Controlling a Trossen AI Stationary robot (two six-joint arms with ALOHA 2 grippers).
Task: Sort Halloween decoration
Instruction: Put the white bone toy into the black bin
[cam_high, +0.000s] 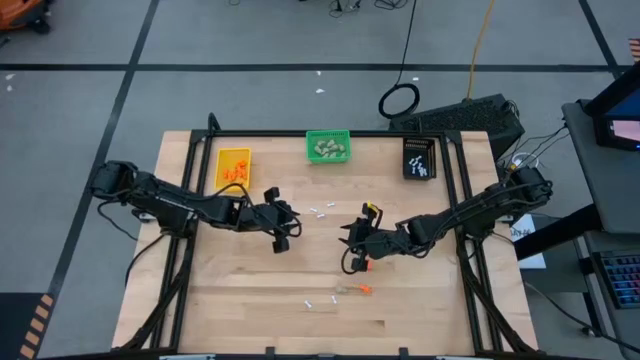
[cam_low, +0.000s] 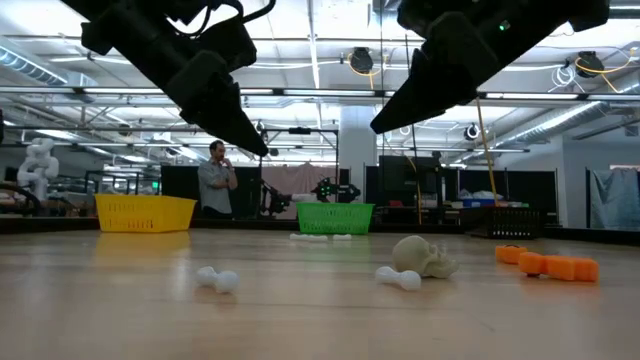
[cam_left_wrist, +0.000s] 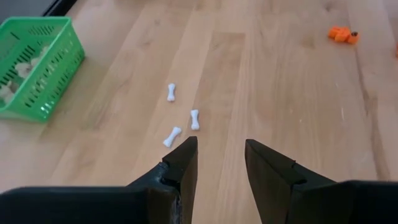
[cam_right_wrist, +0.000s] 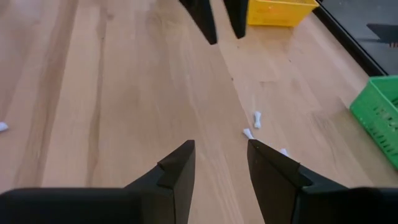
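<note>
**Wood table, bones still loose in the middle**

We've got both grippers, left (cam_high: 287, 226) and right (cam_high: 352, 244), hovering with fingers apart and empty. Three white bones (cam_left_wrist: 184, 118) lie between them; we'd have to move across to reach one. Orange bits (cam_high: 360, 289) wait nearer the front.

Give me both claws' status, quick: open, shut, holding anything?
Left claw: open, empty, above the table near three white bones.
Right claw: open, empty, above the table mid-table.
</note>
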